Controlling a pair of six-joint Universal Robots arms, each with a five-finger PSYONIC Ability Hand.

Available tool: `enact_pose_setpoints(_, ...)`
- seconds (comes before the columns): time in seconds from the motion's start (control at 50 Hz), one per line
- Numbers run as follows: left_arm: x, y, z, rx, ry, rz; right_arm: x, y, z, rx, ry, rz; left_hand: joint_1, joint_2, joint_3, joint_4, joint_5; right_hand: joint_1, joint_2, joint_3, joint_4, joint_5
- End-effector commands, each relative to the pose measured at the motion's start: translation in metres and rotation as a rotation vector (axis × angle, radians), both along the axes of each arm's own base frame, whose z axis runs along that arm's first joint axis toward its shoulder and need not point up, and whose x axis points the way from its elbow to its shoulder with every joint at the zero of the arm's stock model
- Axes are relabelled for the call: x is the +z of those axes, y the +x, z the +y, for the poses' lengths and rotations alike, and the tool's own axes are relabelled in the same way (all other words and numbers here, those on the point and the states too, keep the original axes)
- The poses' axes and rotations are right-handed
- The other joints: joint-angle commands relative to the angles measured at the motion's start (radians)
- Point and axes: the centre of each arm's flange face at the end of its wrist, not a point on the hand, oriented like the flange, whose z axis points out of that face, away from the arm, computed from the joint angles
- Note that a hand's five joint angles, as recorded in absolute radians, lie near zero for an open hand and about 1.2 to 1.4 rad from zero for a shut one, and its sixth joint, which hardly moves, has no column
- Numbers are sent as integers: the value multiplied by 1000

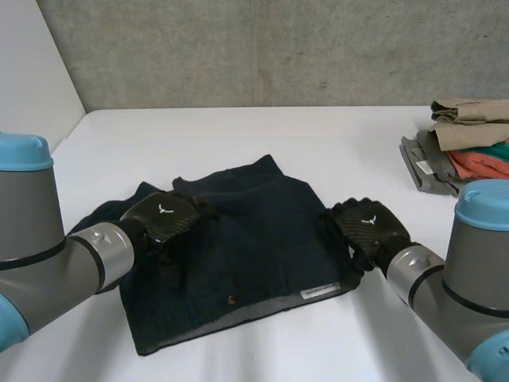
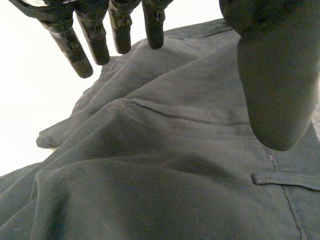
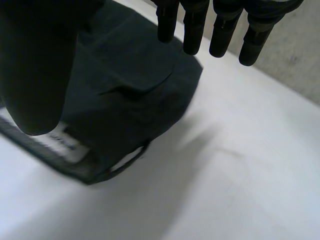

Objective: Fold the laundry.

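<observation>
Trousers [image 1: 246, 247] of dark navy cloth lie partly folded near the middle of the white tabletop [image 1: 238, 131], waistband [image 1: 238, 317] and label [image 1: 320, 291] toward the robot. The weave looks thick and soft. It is likely limp but fairly heavy, not slippery, and prone to sagging and creasing if lifted by one point. The stitched waistband and the outer edges look like the firmest places to pinch. The left hand [image 1: 163, 216] hovers over the garment's left part, fingers straight and thumb spread, holding nothing. The right hand [image 1: 367, 227] hangs at the right edge, likewise spread and empty. A pile of clothes [image 1: 465, 147] sits well apart at the tabletop's right.
</observation>
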Motion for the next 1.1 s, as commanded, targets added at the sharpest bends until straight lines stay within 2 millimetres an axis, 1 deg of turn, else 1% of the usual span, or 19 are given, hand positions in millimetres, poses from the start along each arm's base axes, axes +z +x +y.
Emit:
enact_pose_setpoints(0.02,8,-2,0,-8,-27,17,-19,-3,13,-37,116,-40,-42,-36,-43,-31,-55,132,125,126,130,119)
enact_pose_setpoints(0.18,11,-2,0,-9,-39,22,-36,5,-5,-46,-3,-69,-42,-36,-43,-31,-55,405,397,398,402,391)
enact_pose_setpoints(0.24,11,-2,0,-6,-38,23,-39,7,-17,-62,-55,-55,-42,-36,-43,-31,-55,706,699,700,704,693)
enact_pose_setpoints(0.26,12,-1,0,-4,-39,23,-40,7,-21,-70,-71,-45,-42,-36,-43,-31,-55,1001,994,995,999,988)
enact_pose_setpoints(0.28,12,-1,-1,-3,-42,24,-41,6,-26,-83,-96,-24,-42,-36,-43,-31,-55,1130,1122,1123,1127,1116)
enact_pose_setpoints(0.4,15,0,-3,4,-55,29,-28,6,-67,-134,-314,40,-42,-36,-43,-31,-55,1131,1123,1124,1128,1117)
enact_pose_setpoints(0.54,17,1,-6,11,-67,32,4,17,-160,-188,-677,18,-42,-36,-43,-31,-55,1131,1123,1124,1128,1117)
enact_pose_setpoints(0.6,17,3,-9,22,-78,32,13,19,-189,-208,-760,-19,-42,-36,-43,-31,-55,1131,1123,1124,1128,1117)
enact_pose_setpoints(0.62,18,4,-11,28,-84,35,13,21,-207,-220,-796,-38,-42,-36,-43,-31,-55,1131,1123,1124,1128,1117)
enact_pose_setpoints(0.72,17,4,-15,42,-103,37,-1,24,-248,-237,-830,-98,-42,-36,-43,-31,-55,1131,1123,1124,1128,1117)
enact_pose_setpoints(0.74,18,4,-16,45,-108,36,-4,25,-253,-239,-828,-105,-42,-36,-43,-31,-55,1072,1065,1066,1070,1059)
enact_pose_setpoints(0.76,17,4,-16,52,-111,33,-12,25,-261,-242,-810,-103,-42,-36,-43,-31,-55,389,381,382,386,375)
enact_pose_setpoints(0.78,17,4,-17,54,-115,32,-18,25,-263,-242,-792,-95,-42,-36,-43,-31,-55,65,58,59,63,52)
enact_pose_setpoints(0.8,17,4,-17,58,-114,30,-22,26,-265,-242,-772,-85,-42,-36,-43,-31,-55,-91,-98,-97,-93,-104)
enact_pose_setpoints(0.88,15,6,-18,81,-117,16,-17,16,-273,-287,-697,-58,-42,-36,-43,-31,-55,-91,-98,-97,-93,-104)
enact_pose_setpoints(0.96,17,7,-20,98,-136,9,17,4,-264,-359,-602,-62,-42,-36,-43,-31,-55,-91,-98,-97,-93,-104)
enact_pose_setpoints(0.98,17,7,-21,105,-144,9,35,0,-255,-383,-567,-60,-42,-36,-43,-31,-55,-91,-98,-97,-93,-104)
enact_pose_setpoints(1.08,18,8,-22,131,-159,-1,75,-17,-219,-440,-447,-11,-42,-36,-43,-31,-55,-91,-98,-97,-93,-104)
enact_pose_setpoints(1.1,17,8,-22,142,-161,-10,86,-21,-204,-443,-408,6,-42,-36,-43,-31,-55,-91,-98,-97,-93,-104)
